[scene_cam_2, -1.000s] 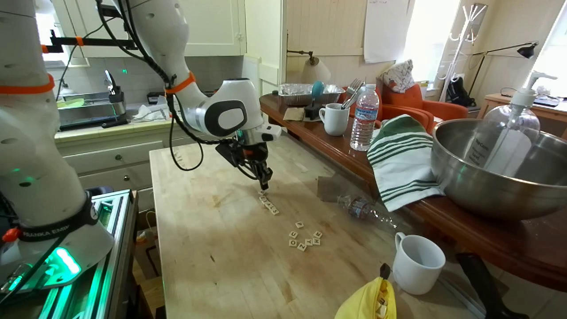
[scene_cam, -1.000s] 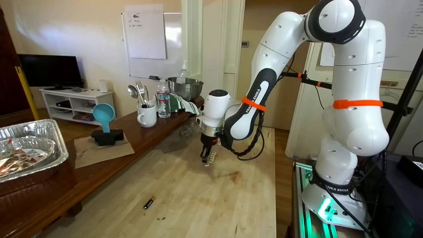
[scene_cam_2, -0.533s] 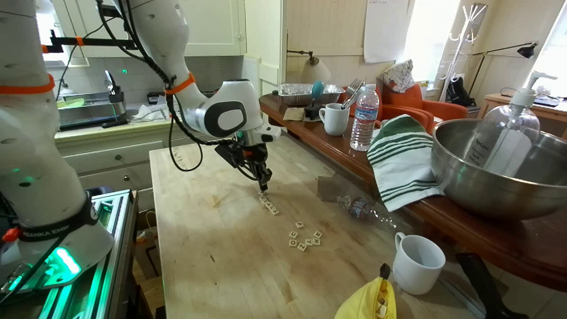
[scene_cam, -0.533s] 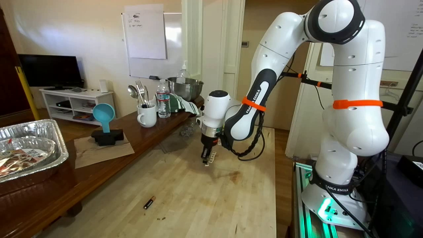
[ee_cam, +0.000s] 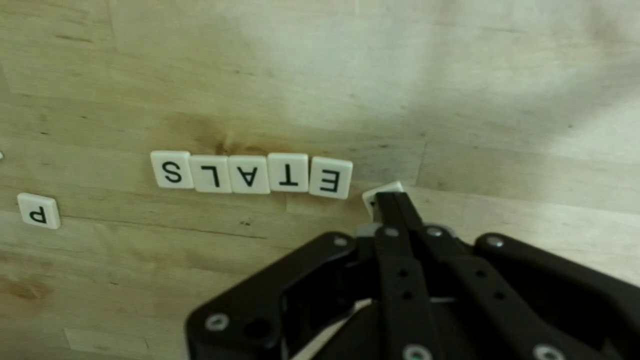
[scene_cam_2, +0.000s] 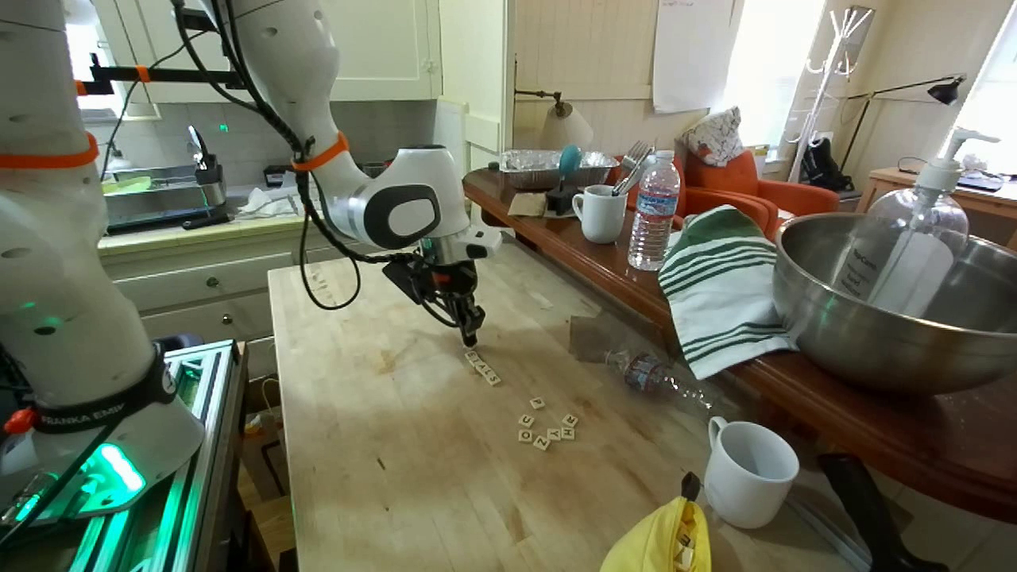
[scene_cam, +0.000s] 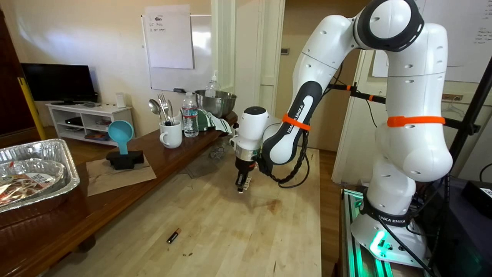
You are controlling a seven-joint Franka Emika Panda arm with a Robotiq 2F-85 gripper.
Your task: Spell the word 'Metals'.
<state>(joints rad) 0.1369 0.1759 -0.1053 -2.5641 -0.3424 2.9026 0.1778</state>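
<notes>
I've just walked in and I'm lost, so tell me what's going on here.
A robot arm seems to be spelling METALS. Five letter tiles already sit in a row reading ETALS. The arm's shut hand is over or on another tile, which lies apart from the row, off its E end. That tile's letter is mostly covered; presumably M.
</notes>
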